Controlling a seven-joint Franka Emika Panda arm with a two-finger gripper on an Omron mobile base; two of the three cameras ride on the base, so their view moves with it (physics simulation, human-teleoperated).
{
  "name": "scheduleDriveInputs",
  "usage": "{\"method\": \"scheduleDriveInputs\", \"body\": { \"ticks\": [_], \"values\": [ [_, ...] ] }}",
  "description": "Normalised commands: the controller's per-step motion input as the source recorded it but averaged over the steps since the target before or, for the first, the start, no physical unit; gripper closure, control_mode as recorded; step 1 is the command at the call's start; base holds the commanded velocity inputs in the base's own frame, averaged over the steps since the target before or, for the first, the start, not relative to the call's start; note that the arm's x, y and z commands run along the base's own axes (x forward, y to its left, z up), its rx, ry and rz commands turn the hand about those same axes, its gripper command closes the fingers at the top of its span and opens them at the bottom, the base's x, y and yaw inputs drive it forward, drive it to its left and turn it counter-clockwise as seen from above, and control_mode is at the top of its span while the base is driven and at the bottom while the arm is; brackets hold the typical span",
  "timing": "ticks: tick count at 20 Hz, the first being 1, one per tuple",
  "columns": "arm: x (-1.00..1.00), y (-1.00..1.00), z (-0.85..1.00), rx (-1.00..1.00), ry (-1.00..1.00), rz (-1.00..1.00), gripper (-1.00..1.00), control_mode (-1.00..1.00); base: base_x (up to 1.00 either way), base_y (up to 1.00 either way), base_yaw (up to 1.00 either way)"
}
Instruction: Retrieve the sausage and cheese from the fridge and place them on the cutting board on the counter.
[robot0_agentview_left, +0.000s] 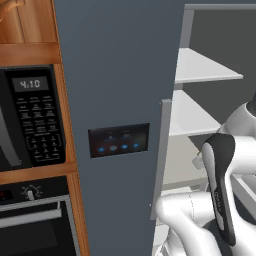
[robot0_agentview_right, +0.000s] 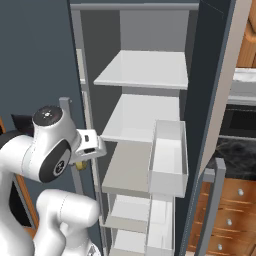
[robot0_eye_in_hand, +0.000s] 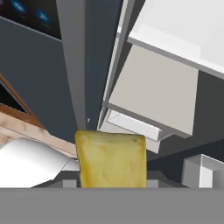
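Gripper (robot0_eye_in_hand: 111, 186): closed on the cheese (robot0_eye_in_hand: 111, 159), a yellow block held between the fingers, just outside the open fridge (robot0_agentview_right: 145, 125).
Handle (robot0_eye_in_hand: 73, 65): close beside the block; swinging the arm could knock it loose.
Door bin (robot0_agentview_right: 167, 160): a likely snag when turning away.

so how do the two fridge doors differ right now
The left fridge door is shut flat; the right fridge door is swung wide open, leaving the white shelves exposed. The left door carries a black panel with blue lights; the right door shows its inner side, with white door bins. Both are dark blue-grey with a long grey vertical handle.
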Motion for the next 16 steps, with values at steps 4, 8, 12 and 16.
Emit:
{"method": "scheduleDriveInputs", "body": {
  "ticks": [4, 8, 12, 16],
  "values": [
    [0.00, 0.00, 0.00, 0.00, 0.00, 0.00, 1.00, -1.00, 0.00, 0.00, 0.00],
    [0.00, 0.00, 0.00, 0.00, 0.00, 0.00, 1.00, 1.00, 0.00, 0.00, 0.00],
    [0.00, 0.00, 0.00, 0.00, 0.00, 0.00, 1.00, 1.00, 0.00, 0.00, 0.00],
    [0.00, 0.00, 0.00, 0.00, 0.00, 0.00, 1.00, 1.00, -0.50, -0.07, -0.14]
  ]
}}
